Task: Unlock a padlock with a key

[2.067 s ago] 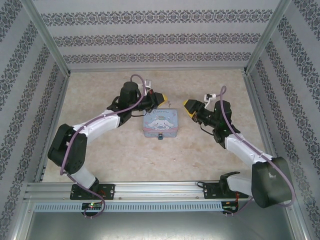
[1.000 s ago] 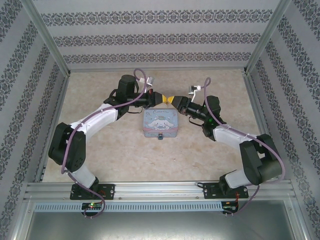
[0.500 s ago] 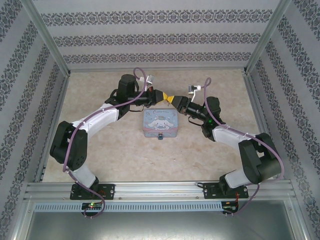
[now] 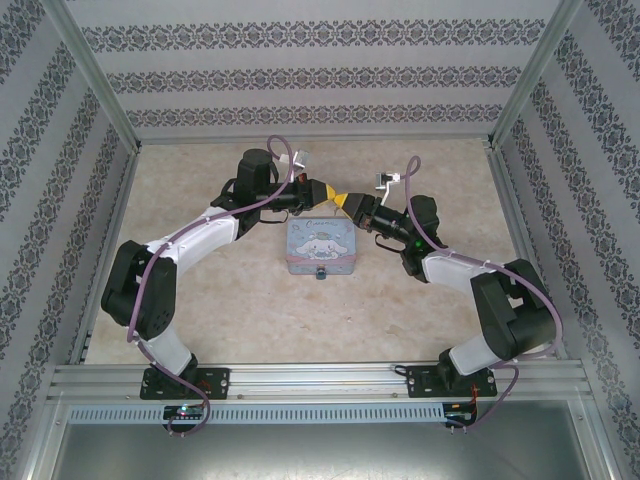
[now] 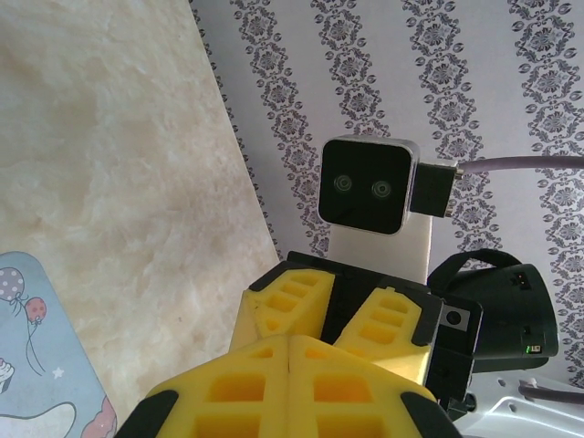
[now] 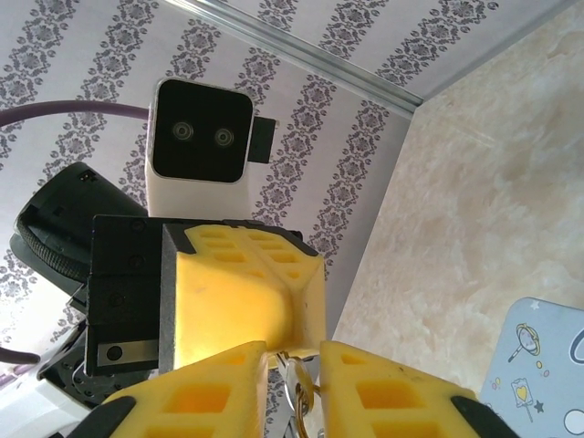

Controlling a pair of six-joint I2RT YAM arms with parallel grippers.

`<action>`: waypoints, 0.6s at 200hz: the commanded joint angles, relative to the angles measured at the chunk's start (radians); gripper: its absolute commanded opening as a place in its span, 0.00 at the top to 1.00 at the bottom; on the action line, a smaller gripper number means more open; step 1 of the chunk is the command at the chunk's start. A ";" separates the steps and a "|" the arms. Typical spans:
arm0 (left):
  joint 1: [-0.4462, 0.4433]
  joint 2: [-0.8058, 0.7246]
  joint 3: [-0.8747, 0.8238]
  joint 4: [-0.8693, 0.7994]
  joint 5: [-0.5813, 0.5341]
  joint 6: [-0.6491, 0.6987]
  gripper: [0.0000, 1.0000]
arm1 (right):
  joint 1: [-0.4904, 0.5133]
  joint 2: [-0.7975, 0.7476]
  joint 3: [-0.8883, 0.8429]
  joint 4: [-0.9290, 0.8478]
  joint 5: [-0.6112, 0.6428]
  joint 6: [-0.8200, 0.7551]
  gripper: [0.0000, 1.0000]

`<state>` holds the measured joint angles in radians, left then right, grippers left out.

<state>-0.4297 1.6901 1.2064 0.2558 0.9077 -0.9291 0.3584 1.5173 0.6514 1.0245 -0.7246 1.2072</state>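
Both grippers meet tip to tip above the far edge of the blue cartoon tin (image 4: 321,243). My left gripper (image 4: 331,194) is shut, its yellow fingers (image 5: 228,388) pressed together along one seam. The key (image 6: 297,394), a thin metal sliver on a small ring, sticks out from the left gripper's tip (image 6: 294,339). It hangs in the gap between the fingers of my right gripper (image 6: 294,360), which stands open around it. The right gripper (image 4: 346,200) faces the left one head on. The padlock (image 4: 321,273) is a tiny dark lump at the tin's near edge.
The tin lies in the middle of the beige marbled table (image 4: 220,300). Patterned walls (image 4: 320,75) and metal posts close in the back and both sides. Open table surface lies in front of the tin and to either side of the arms.
The right arm has swung left and brought its gripper up against the left gripper's tip. The left gripper has risen slightly behind the tin. Little has moved over the last half second.
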 commanded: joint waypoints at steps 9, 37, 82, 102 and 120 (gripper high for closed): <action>0.011 0.006 -0.004 0.051 0.011 -0.009 1.00 | 0.005 0.015 -0.007 0.084 -0.024 0.017 0.80; 0.012 0.009 -0.003 0.046 0.011 -0.005 1.00 | 0.004 0.019 -0.010 0.095 -0.029 0.024 0.83; 0.012 0.014 -0.002 0.048 0.008 -0.005 1.00 | 0.004 0.027 -0.012 0.115 -0.043 0.036 0.83; 0.012 0.016 -0.002 0.048 0.008 -0.005 1.00 | 0.004 0.029 -0.010 0.118 -0.045 0.037 0.86; 0.011 0.017 -0.002 0.047 0.010 -0.005 1.00 | 0.004 0.034 -0.009 0.127 -0.048 0.043 0.90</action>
<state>-0.4240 1.6920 1.2064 0.2565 0.9089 -0.9291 0.3576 1.5414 0.6456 1.0744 -0.7357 1.2446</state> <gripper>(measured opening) 0.052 0.119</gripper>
